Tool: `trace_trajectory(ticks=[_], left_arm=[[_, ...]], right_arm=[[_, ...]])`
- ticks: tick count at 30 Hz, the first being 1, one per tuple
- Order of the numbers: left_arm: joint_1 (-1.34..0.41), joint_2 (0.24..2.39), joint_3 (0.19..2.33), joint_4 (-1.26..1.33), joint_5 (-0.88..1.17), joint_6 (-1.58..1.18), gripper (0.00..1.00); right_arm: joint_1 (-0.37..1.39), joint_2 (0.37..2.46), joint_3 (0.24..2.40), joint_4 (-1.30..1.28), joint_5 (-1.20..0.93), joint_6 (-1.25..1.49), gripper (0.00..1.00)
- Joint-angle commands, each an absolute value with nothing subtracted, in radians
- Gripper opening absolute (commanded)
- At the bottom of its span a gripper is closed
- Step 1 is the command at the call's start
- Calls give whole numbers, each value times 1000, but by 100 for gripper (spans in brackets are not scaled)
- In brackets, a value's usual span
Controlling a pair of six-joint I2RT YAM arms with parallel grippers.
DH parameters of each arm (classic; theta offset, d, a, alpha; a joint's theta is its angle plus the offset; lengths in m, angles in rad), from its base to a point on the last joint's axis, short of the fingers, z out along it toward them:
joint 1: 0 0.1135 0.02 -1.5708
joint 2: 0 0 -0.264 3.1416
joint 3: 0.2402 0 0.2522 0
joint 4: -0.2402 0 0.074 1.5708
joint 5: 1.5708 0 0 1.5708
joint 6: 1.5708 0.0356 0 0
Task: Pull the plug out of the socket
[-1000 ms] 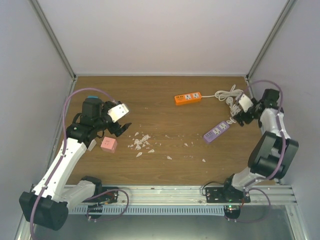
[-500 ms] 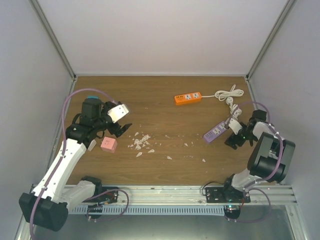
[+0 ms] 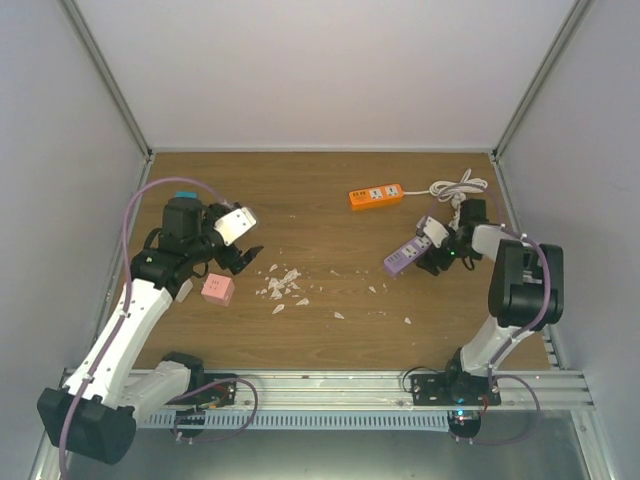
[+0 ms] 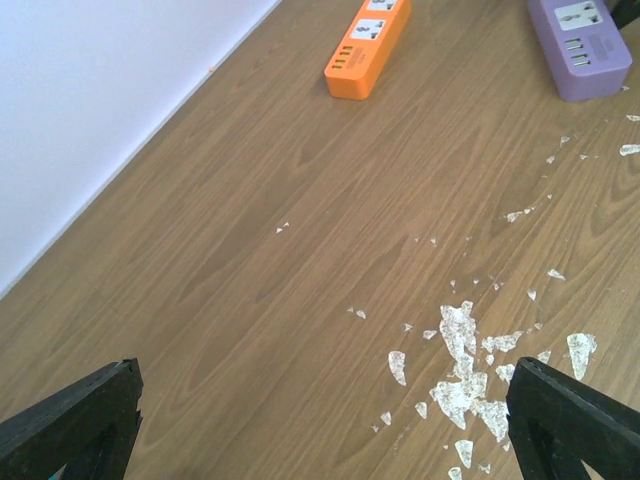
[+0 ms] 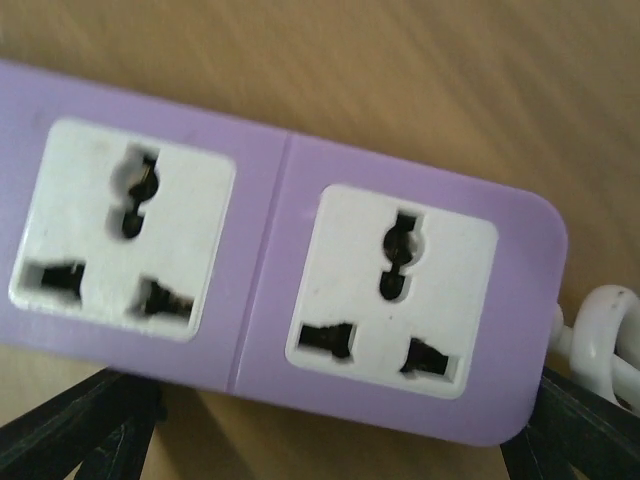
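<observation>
A purple power strip (image 3: 402, 257) lies on the wooden table; it also shows in the left wrist view (image 4: 582, 45). In the right wrist view the strip (image 5: 270, 290) fills the frame, and both sockets shown are empty. Its white cord (image 5: 605, 325) leaves at the right end and lies coiled (image 3: 455, 190) at the back right. No plug shows in any socket. My right gripper (image 3: 432, 255) holds the strip at its cord end, its fingers (image 5: 70, 430) wide apart with the strip between them. My left gripper (image 3: 245, 255) is open and empty over the left of the table.
An orange power strip (image 3: 375, 196) lies at the back middle and shows in the left wrist view (image 4: 367, 45). A pink cube socket (image 3: 217, 289) sits below my left gripper. White flakes (image 3: 280, 284) are scattered over the table's middle. Grey walls close in three sides.
My right arm has swung from the right wall leftward and down onto the purple strip's cord end. The strip has shifted a little to the left. The left arm has not moved.
</observation>
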State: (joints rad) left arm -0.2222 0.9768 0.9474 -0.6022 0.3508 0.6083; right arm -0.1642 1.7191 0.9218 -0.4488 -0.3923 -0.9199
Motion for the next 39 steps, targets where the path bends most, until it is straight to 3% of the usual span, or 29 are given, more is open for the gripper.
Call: trace_trajectory(ticks=[1,14,21,30,39], left_arm=[[-216,1003,958,-559,346,575,99],[-185,1114,1021,-585,377,487,99],[-92,1200,1132,-660,527,463,99],[54,1268,1274,-625,731,310,99],[215,1258,1198,-620,807,298,99]], right_arm=[[-69,1798,1009,-382,-441,-768,91],[-2,1932,1288,-320,-591,-357,91],[-3,1749,1280,-405,-748,-406,99],[-32,1548,1371,-506,-824,-408,100],[-236,1382,1305,-509,-981,-363,100]])
